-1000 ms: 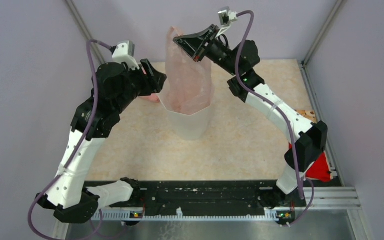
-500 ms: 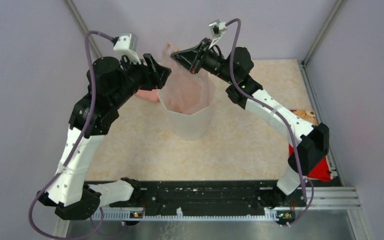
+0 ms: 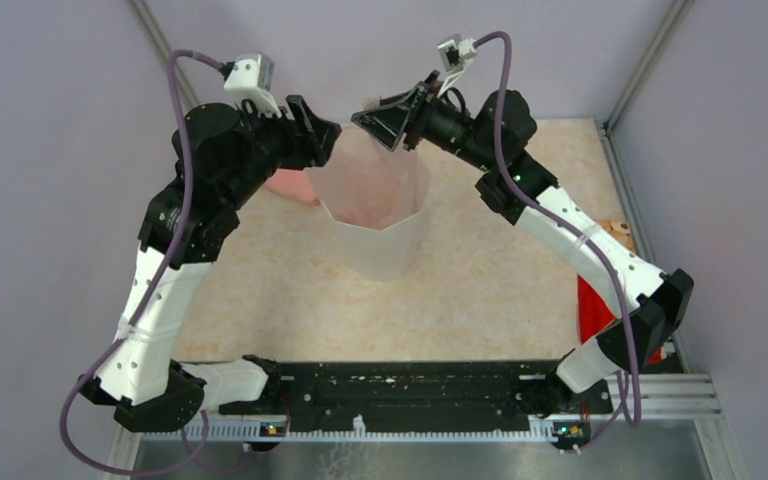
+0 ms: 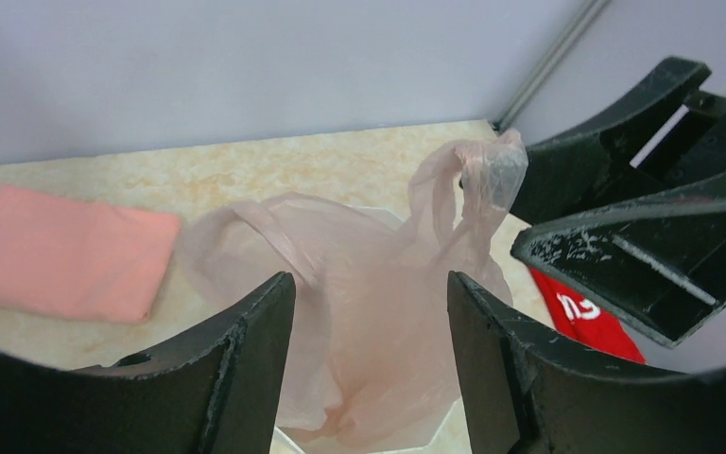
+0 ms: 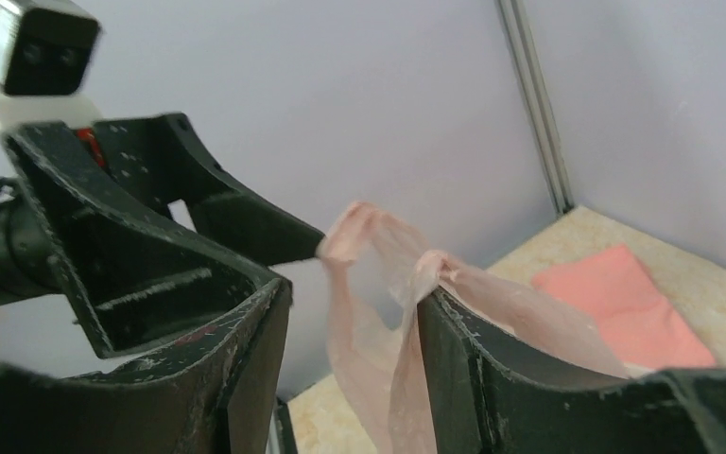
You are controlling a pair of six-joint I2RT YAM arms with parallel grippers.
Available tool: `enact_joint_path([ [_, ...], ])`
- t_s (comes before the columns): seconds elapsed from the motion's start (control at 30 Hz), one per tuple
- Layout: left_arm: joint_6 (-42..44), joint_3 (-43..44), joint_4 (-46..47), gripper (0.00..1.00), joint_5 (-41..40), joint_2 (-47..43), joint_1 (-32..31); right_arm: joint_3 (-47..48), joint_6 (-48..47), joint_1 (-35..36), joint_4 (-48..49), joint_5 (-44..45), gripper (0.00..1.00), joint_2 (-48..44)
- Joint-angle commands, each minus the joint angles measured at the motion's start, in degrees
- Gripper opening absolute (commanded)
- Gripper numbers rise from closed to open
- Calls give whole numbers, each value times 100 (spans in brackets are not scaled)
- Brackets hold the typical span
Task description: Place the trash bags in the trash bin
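Note:
The white faceted trash bin (image 3: 378, 240) stands mid-table with the pale pink translucent trash bag (image 3: 375, 178) sunk inside it. The bag's handles (image 4: 487, 175) still stick up above the rim. My right gripper (image 3: 384, 122) hovers over the bin's far edge, open; one handle (image 5: 378, 274) hangs loose between its jaws and drapes over one fingertip (image 5: 435, 303). At the bin's left rim my left gripper (image 3: 322, 138) is open, looking down onto the bag (image 4: 388, 284), with nothing between its fingers.
A folded salmon-pink cloth (image 3: 290, 186) lies on the table left of the bin, partly behind the left arm. A flat red packet (image 3: 592, 305) rests by the right wall near the right arm's elbow. Purple walls close in at the back and sides.
My right gripper has opened and let go of the bag's handle, and the bag has slumped down into the bin. The right arm shifted a little to the right. The left gripper opened slightly wider.

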Motion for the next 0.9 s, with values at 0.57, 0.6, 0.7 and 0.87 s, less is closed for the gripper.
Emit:
enact_joint_path([
  [0.57, -179, 464, -1030, 65, -769, 424, 3, 931, -1234, 382, -3099, 1611, 49, -323],
  [0.6, -191, 435, -1063, 65, -759, 414, 3, 1141, -1343, 427, -3287, 1638, 50, -180],
  [0.7, -204, 427, -1236, 65, -873, 365, 7, 1511, -1409, 449, -3637, 1615, 52, 152],
  [0.87, -184, 348, -1501, 63, -974, 249, 4, 1918, -1539, 507, -3898, 1634, 57, 525],
])
